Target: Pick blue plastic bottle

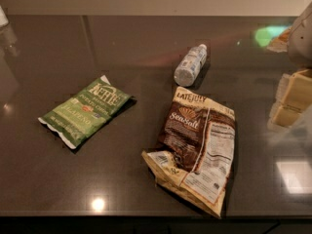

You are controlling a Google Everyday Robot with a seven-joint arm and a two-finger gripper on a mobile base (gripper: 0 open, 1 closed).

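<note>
The blue plastic bottle (190, 65) lies on its side on the dark countertop (146, 38), behind the middle. Its white cap points away and its round clear base faces me. My gripper (291, 101) shows as pale yellowish blocks at the right edge, well to the right of the bottle and apart from it. It holds nothing that I can see. Part of the white arm (303, 33) is above it.
A green chip bag (85, 111) lies flat at the left. A brown chip bag (197, 147), crumpled, lies just in front of the bottle. A small pale object (3, 18) stands at the far left. The counter's front edge (146, 214) runs along the bottom.
</note>
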